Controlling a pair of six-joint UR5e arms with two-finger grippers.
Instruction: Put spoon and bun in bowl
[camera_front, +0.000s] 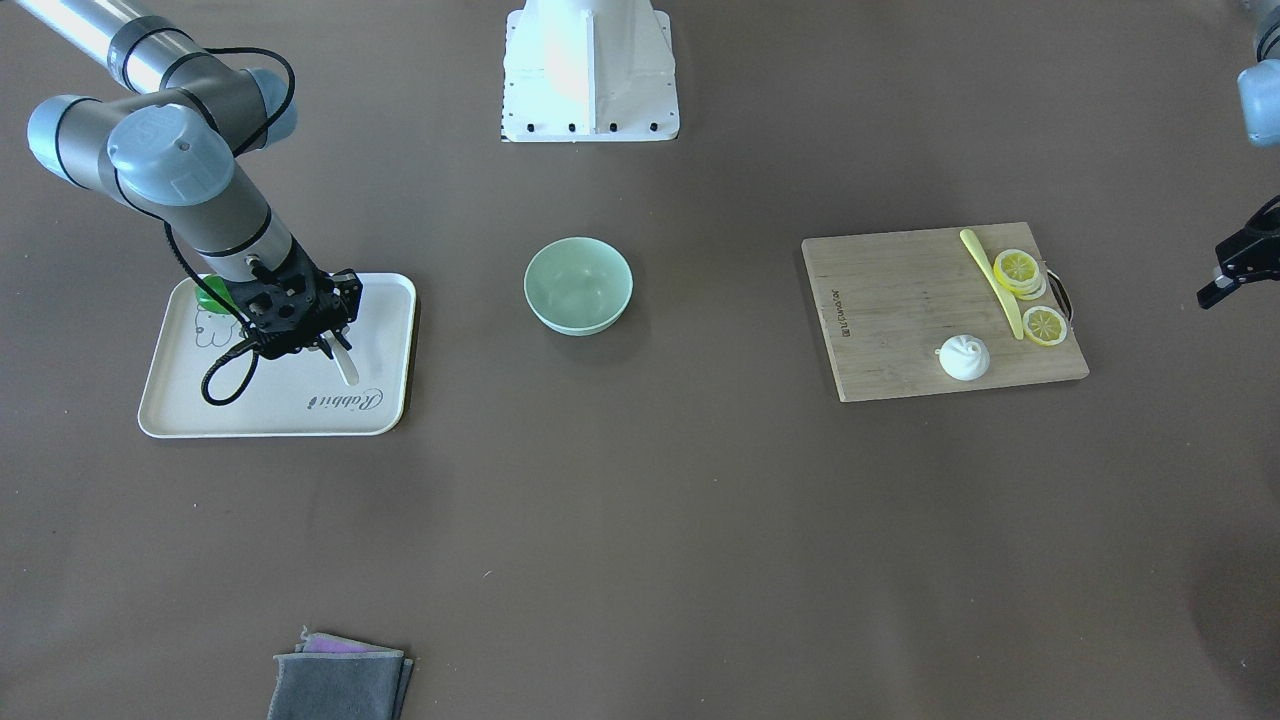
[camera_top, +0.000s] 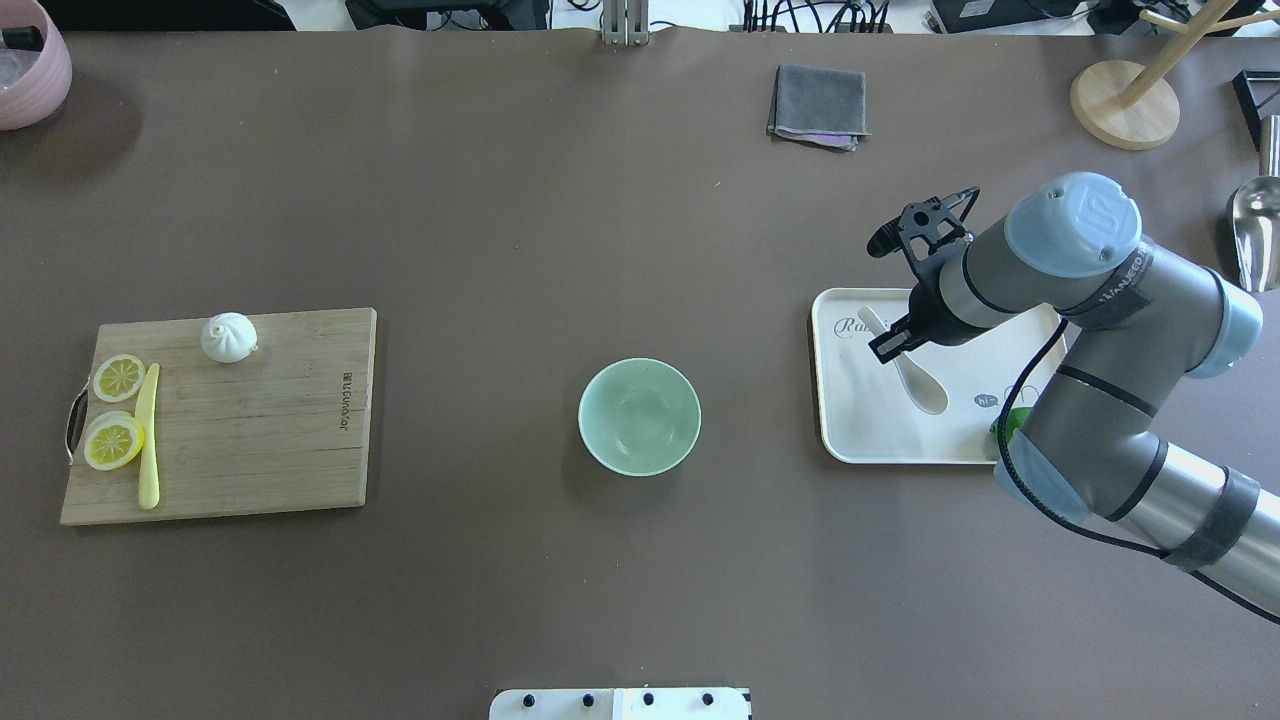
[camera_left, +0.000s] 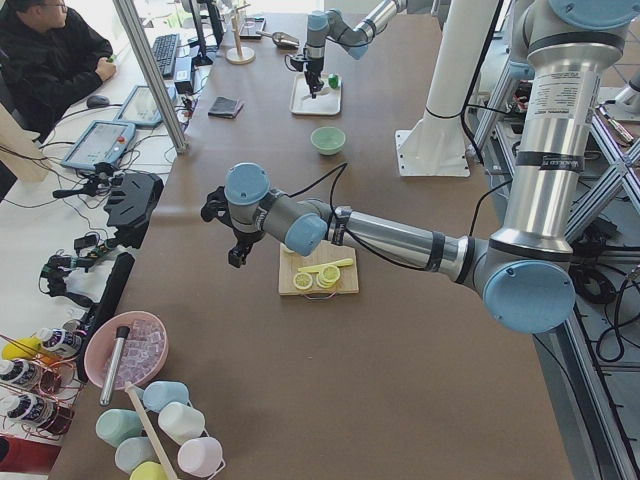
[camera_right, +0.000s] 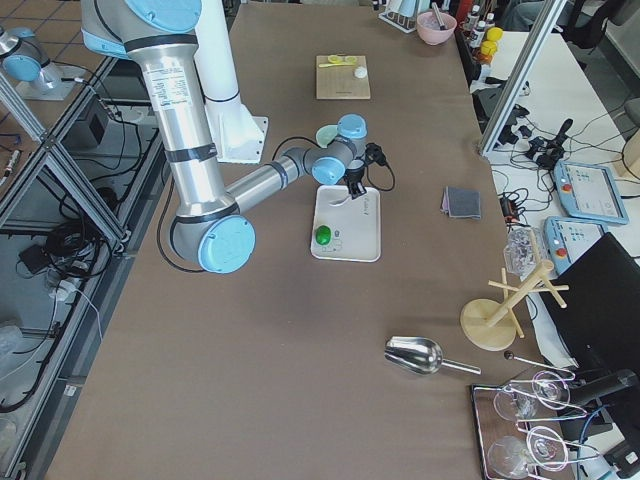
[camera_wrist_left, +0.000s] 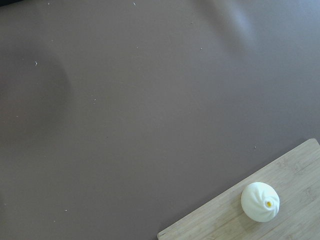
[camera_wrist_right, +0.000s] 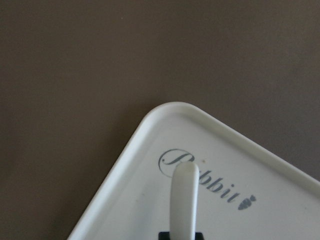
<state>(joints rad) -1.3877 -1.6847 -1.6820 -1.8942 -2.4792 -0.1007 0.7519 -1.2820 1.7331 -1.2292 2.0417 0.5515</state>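
Right tool (camera_front: 338, 345) low over the tray (camera_top: 870, 425), jaws either side of the spoon (camera_top: 918, 382) near its neck. Looks clamped: one finger visible beside the handle in the overhead view, the other hidden by the wrist. Can't tell if the spoon is resting on the tray or off it; handle tip by the printed lettering, scoop toward the robot.

Left tool (camera_front: 1222, 283) up above the surface (camera_top: 500, 250) beside the cutting board (camera_top: 280, 420), apart from the bun (camera_top: 229, 337). Opening not readable, nothing seen in it. Bun upright at the board's far edge, near the lemon slices (camera_top: 118, 378) and yellow knife (camera_top: 148, 440).

Bowl (camera_top: 640, 372) mid-surface between tray and board, empty.

Status, as a judgement: zero of two items in. Spoon looks grasped, whether the lift has begun not readable, with carry and drop to go. Bun step not started.
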